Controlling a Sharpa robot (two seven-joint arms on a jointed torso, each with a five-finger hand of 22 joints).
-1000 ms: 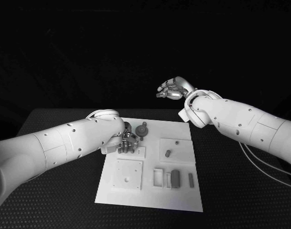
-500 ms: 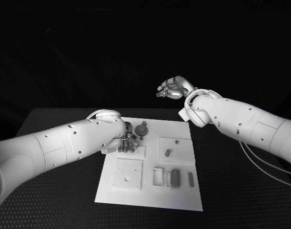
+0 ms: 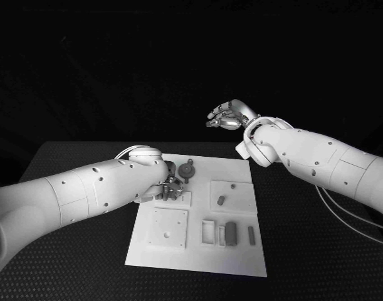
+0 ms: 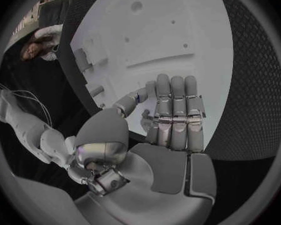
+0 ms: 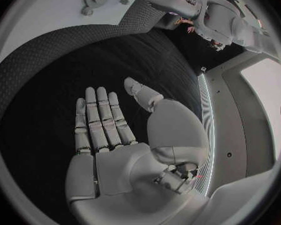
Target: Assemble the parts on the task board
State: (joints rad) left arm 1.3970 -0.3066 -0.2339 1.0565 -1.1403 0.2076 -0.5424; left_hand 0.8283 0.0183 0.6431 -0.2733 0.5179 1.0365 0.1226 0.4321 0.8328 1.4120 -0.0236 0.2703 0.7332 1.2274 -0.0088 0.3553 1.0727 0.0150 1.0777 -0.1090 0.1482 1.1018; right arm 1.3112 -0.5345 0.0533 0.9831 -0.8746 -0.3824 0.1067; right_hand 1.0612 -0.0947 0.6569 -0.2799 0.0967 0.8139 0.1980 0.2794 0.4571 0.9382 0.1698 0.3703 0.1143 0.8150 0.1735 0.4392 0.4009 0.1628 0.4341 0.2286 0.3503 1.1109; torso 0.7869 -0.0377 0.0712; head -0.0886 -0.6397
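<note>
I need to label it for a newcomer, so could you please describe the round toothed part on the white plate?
Start at the white plate mid-table and go to its far edge. The gear lies there, just beyond the left robot hand. It is the one round, toothed piece; its neighbours are straight bars and square blocks.

The table (image 3: 74, 251) is showing a black, matt, finely grained surface, like a textured mat, dotted all over. The task board (image 3: 246, 257) is looking like smooth white plastic with a dull sheen, its raised blocks equally pale. The parts (image 3: 231, 233) lying near the board's near edge are appearing dark grey and matt. The left arm (image 3: 74, 194) and the right arm (image 3: 336, 166) are wearing smooth, slightly glossy white shells with small dark screw holes. The left hand (image 4: 168, 120) and the right hand (image 5: 106, 130) are gleaming like brushed, satin silver metal.
</note>
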